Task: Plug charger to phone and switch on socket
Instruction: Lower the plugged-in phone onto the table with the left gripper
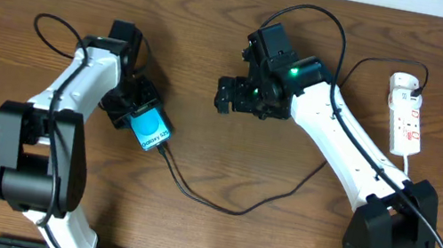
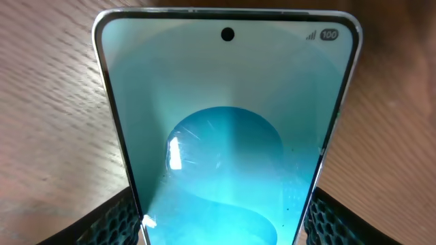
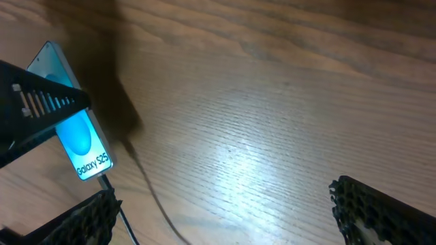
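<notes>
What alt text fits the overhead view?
Left hand grips the lit phone, with the black charger cable running from its lower end across the table. Right hand hovers open and empty mid-table; the white socket lies far right.

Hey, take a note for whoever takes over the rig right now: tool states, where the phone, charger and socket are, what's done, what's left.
Left tool: shut on the phone, screen lit, on the left half of the table.
Right tool: open, empty, mid-table.
Charger: tip appears seated in the phone's lower end; cable trails off to the right.
Socket: far right, charger cable plugged into it; switch state too small to tell.
Left to do: confirm the plug, then switch on the socket.
</notes>
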